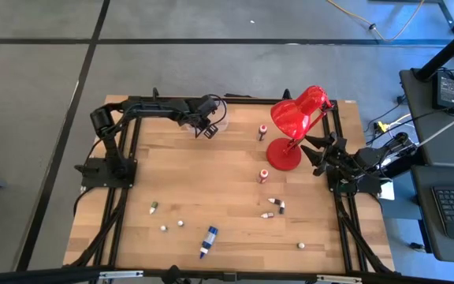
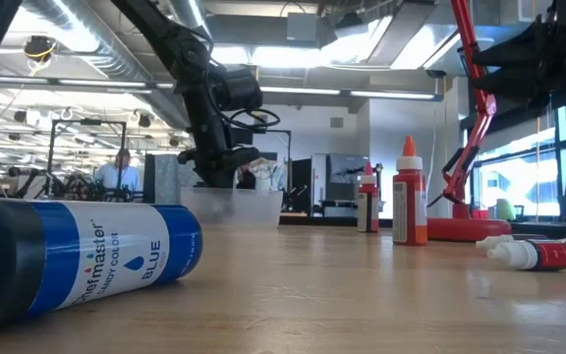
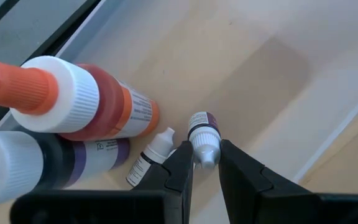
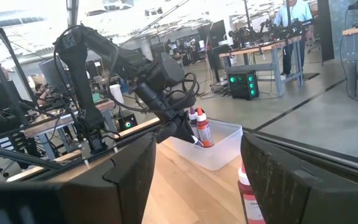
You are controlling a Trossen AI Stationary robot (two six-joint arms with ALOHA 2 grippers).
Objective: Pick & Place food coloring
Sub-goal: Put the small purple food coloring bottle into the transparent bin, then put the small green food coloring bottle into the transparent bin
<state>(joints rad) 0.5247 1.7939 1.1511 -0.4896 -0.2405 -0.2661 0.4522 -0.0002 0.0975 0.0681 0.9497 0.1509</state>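
A tiny purple dropper bottle (image 3: pixel 202 134) is held by its silver-white cap between the fingers of the left gripper (image 3: pixel 205 163), which is poised over the clear plastic box (image 1: pixel 215 125) at the far edge of the wooden table (image 1: pixel 227 237). The fingers are drawn nearly together on the cap, and the bottle hangs just above the box floor. Three bottles already lie in the box: an orange-capped one (image 3: pixel 79 102), a black-and-purple one (image 3: pixel 48 163) and a small white-capped one (image 3: pixel 149 157).

The rest of the food coloring is scattered across the table: two red bottles (image 1: pixel 263 132) stand near the red desk lamp (image 1: pixel 294 126), a few small ones (image 1: pixel 274 207) lie in the middle, and the longer blue bottle (image 1: pixel 208 241) lies on its side near the front edge. The right gripper (image 1: pixel 321 154) is parked beside the lamp base with its fingers spread wide and nothing between them.

Such bottles are judged to be light, rigid plastic, smooth and round, so they may roll when nudged and may twist in a narrow pinch. The ribbed cap or the neck just under it is likely the surest hold for an upright one; a lying bottle is better taken across the body. Whether the held bottle sits square in the grip cannot quite be told, since only the wrist view shows it closely.
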